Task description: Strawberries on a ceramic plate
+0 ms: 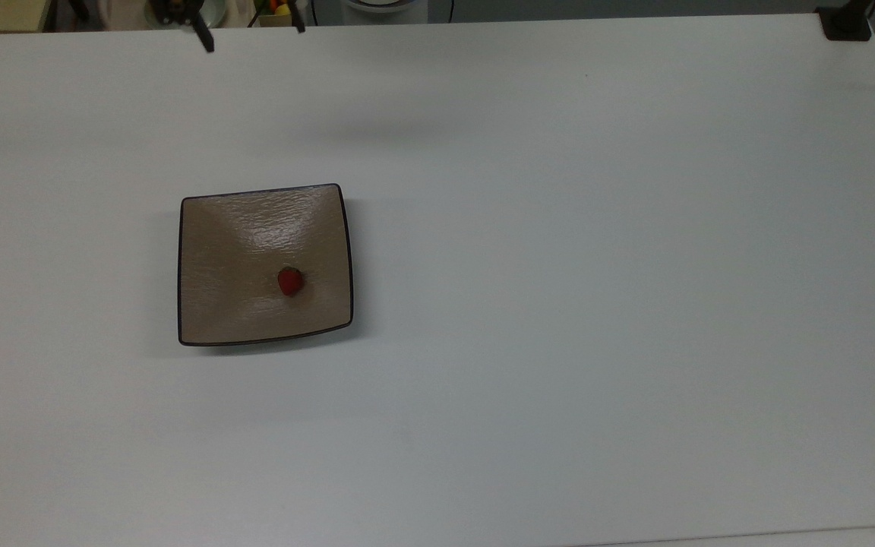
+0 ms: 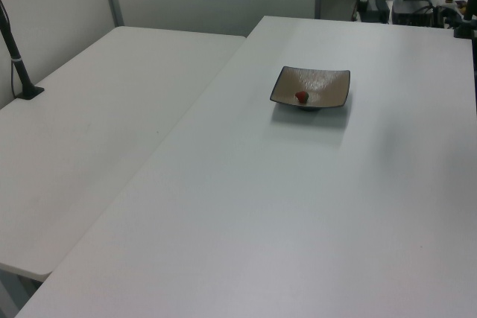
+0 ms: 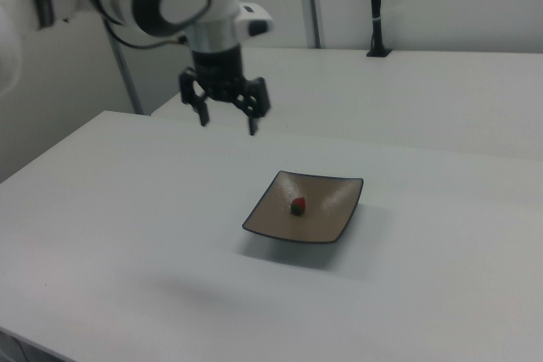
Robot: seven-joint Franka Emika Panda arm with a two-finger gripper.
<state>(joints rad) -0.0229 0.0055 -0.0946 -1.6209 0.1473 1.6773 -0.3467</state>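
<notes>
A small red strawberry (image 1: pixel 290 282) lies on the square tan-brown ceramic plate (image 1: pixel 225 304), a little toward the top view's right of the plate's middle. The same strawberry (image 3: pixel 298 206) rests on the plate (image 3: pixel 280 228) in the right view, and the strawberry (image 2: pixel 301 97) sits on the plate (image 2: pixel 332 91) in the left view. My gripper (image 3: pixel 228 125) hangs open and empty, high above the table and well away from the plate, toward the right view's upper left. Its fingertips (image 1: pixel 208 42) poke in at the top view's upper edge.
The plate stands on a wide white table (image 1: pixel 559 304). A second white table (image 2: pixel 97 124) adjoins it on the left view's left, with a black post (image 2: pixel 19 65) clamped there. A black clamp (image 1: pixel 846 23) sits at the top view's upper right corner.
</notes>
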